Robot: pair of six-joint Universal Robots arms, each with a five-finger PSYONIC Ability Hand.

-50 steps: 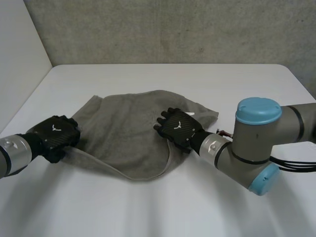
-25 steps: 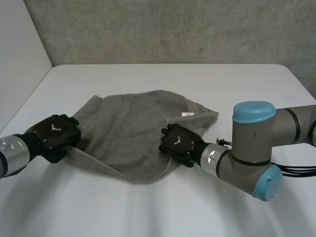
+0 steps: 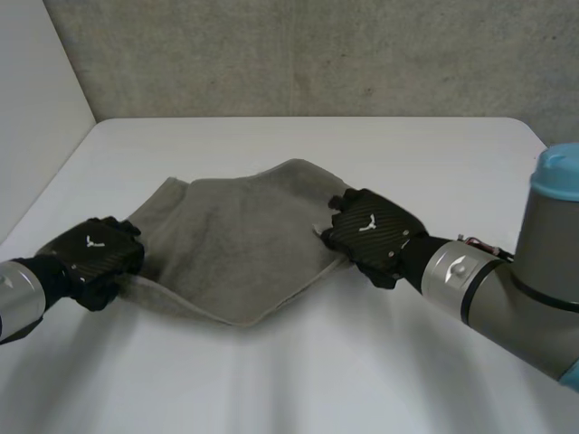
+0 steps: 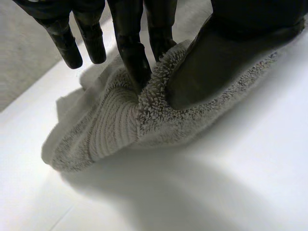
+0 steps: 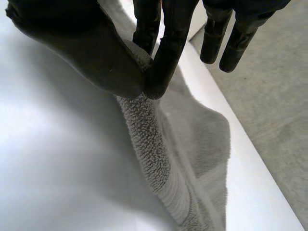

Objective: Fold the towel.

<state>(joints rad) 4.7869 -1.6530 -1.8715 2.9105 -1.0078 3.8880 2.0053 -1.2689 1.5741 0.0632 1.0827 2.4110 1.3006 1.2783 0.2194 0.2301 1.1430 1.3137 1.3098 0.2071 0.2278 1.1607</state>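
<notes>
A grey towel (image 3: 235, 240) lies rumpled on the white table (image 3: 298, 371), lifted a little at both ends. My left hand (image 3: 90, 258) is at the towel's left corner. In the left wrist view its thumb (image 4: 211, 57) and fingers (image 4: 132, 53) pinch the thick hem of the towel (image 4: 120, 125). My right hand (image 3: 371, 231) is at the towel's right edge. In the right wrist view its thumb (image 5: 86, 53) and a finger (image 5: 168, 53) pinch the towel's edge (image 5: 149, 144), which hangs down from the grip.
A grey wall (image 3: 308, 54) runs behind the table's far edge. Bare white table lies in front of the towel and to its right. My right arm (image 3: 516, 298) reaches in over the table's right side.
My right hand slid off the towel's middle to its right edge, closed on it and lifted it, folding the right flap inward. My left hand tightened on its corner.
</notes>
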